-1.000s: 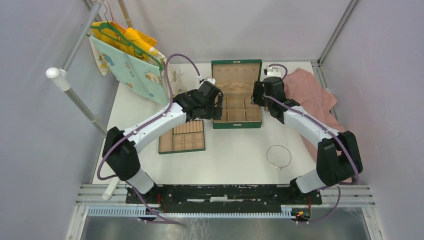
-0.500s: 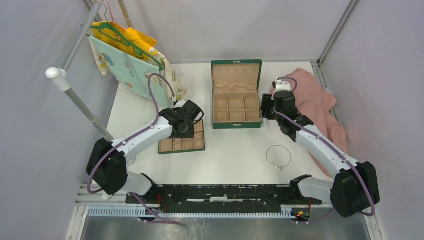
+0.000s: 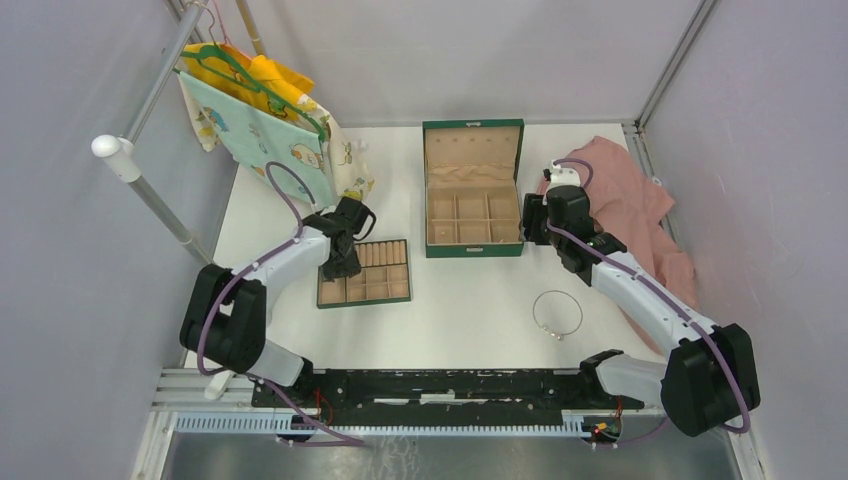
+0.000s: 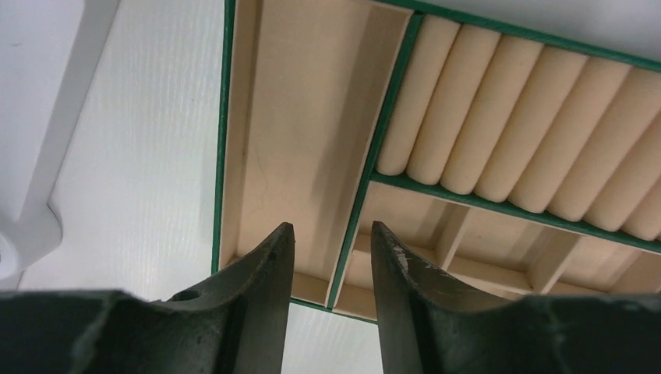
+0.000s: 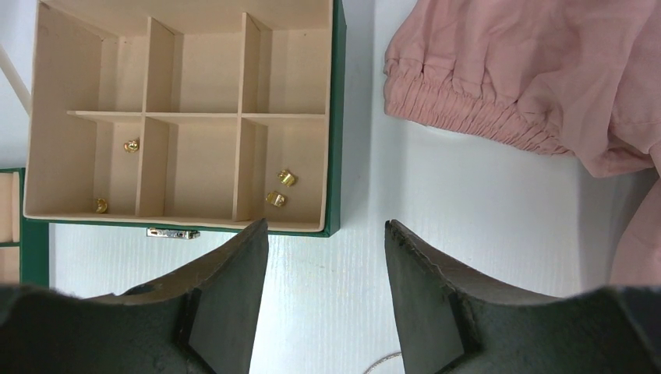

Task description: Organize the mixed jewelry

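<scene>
Gold pieces lie in the open green box, which sits ahead and to the left of the right gripper. Two of them are in the box's nearest right-hand compartment, just beyond the tip of that gripper's left finger. Two more are in the nearest compartment farther left. The right gripper's fingers are spread wide with nothing between them, and they hover over bare table just off the box's near right corner. A pink cloth lies ahead and to its right. The silver hoop lies flat on the table behind this gripper, back toward its arm's base and well apart from the box. The left gripper is over the end of the divider tray, its fingers parted by a narrow gap and holding nothing. A long plain compartment runs ahead of its left finger, a row of padded rolls lies ahead to the right, and small square cells sit beside its right finger. No jewelry shows in the part of the tray in its view.
</scene>
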Controlling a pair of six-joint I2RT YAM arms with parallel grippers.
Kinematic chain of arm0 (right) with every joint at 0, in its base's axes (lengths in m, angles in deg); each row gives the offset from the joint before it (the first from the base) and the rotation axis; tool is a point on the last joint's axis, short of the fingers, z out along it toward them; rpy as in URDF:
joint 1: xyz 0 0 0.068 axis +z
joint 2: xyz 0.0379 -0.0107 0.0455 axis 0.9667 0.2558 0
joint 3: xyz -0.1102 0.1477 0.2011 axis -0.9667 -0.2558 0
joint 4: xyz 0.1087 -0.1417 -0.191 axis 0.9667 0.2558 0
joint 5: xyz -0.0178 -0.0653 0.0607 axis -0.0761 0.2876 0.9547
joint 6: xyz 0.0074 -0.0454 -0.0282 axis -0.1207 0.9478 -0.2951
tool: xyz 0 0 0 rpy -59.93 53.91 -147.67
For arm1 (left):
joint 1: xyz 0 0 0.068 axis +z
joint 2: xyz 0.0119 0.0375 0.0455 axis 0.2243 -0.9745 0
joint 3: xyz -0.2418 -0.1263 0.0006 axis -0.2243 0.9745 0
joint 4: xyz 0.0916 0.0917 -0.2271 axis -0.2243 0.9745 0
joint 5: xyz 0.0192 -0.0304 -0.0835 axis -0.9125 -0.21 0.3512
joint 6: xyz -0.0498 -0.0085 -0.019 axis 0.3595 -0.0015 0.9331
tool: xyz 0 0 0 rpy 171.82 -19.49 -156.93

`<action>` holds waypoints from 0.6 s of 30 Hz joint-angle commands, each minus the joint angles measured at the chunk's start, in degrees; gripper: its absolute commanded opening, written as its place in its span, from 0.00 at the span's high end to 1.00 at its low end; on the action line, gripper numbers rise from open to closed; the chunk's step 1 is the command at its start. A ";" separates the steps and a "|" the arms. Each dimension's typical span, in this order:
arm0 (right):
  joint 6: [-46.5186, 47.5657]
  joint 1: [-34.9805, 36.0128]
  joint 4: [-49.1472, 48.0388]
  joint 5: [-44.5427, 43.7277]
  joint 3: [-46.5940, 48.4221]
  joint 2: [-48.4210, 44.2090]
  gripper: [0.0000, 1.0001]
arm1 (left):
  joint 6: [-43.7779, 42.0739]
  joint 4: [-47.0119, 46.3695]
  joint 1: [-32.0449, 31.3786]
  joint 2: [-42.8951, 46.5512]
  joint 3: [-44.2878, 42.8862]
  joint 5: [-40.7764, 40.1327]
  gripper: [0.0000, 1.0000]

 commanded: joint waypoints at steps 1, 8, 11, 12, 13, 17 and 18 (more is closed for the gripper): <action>-0.63 -0.06 -1.57 0.00 0.27 -1.71 0.38 | -1.86 -4.13 0.80 -1.11 1.19 1.55 0.55; -1.23 -0.05 -1.51 0.09 0.18 -1.56 0.38 | -2.54 -7.01 0.82 -3.82 3.21 2.87 0.68; -1.30 -0.06 -1.44 -0.13 0.33 -1.74 0.38 | -2.21 -7.28 0.86 -3.94 2.94 3.58 0.79; -1.27 -0.13 -1.39 -0.33 0.36 -1.71 0.38 | -2.23 -7.17 0.81 -3.77 2.70 3.65 0.84; -1.28 -0.11 -1.35 -0.40 0.44 -1.74 0.39 | -2.27 -6.63 0.86 -3.56 2.26 3.50 0.88; -1.42 -0.06 -0.96 -0.89 0.86 -1.78 0.39 | -2.71 -0.68 0.76 -0.42 -2.52 1.50 0.98; -1.38 -0.10 -0.81 -1.16 0.96 -1.87 0.39 | -3.01 1.57 0.78 1.11 -4.46 0.90 0.98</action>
